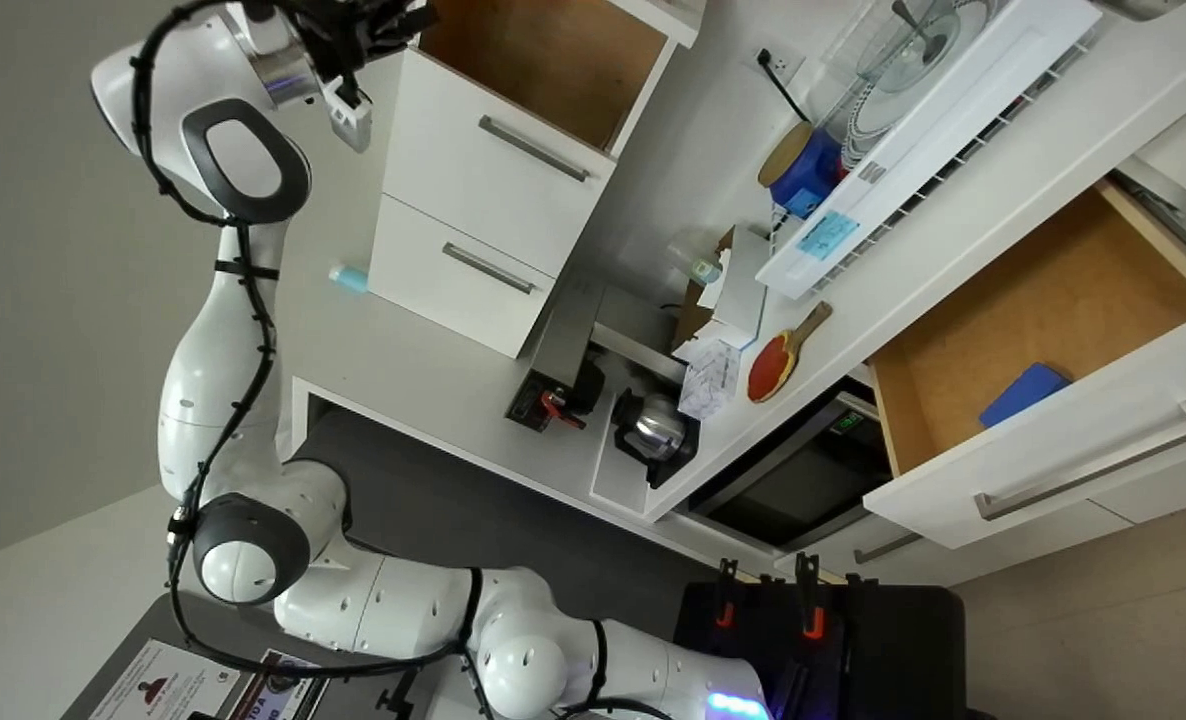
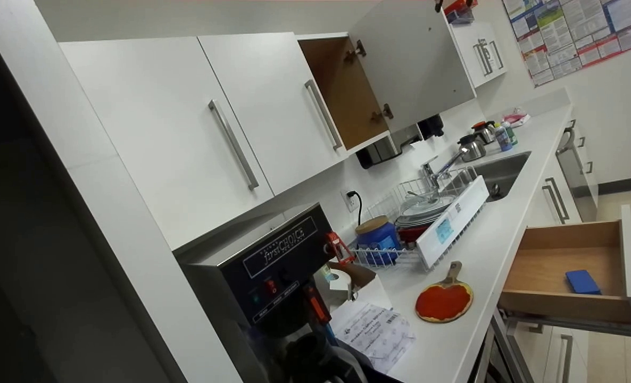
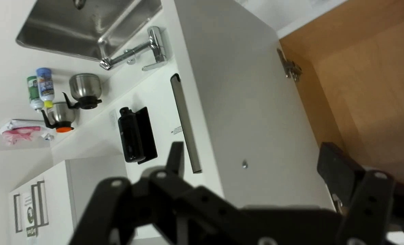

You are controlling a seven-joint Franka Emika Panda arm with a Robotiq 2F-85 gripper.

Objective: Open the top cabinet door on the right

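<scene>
The top cabinet door (image 2: 411,64) stands swung wide open in an exterior view, its plain inner face showing. It also shows in the wrist view (image 3: 253,95), with a slim silver bar handle (image 3: 187,126) beyond its free edge. The light brown wood-lined compartment (image 2: 342,90) is exposed, and it shows in the wrist view (image 3: 369,75) and in an exterior view (image 1: 543,60). My gripper (image 3: 253,153) is open, with nothing between its fingers. One finger appears near the handle's end, the other in front of the hinge side. In an exterior view the gripper (image 1: 403,30) is beside the compartment.
Closed white cabinet doors (image 2: 235,117) adjoin the open compartment. A wood-lined drawer (image 2: 565,255) with a blue object (image 2: 582,282) is pulled out below. A dish rack (image 2: 390,258), coffee machine (image 2: 273,266) and sink (image 2: 507,165) are on the counter.
</scene>
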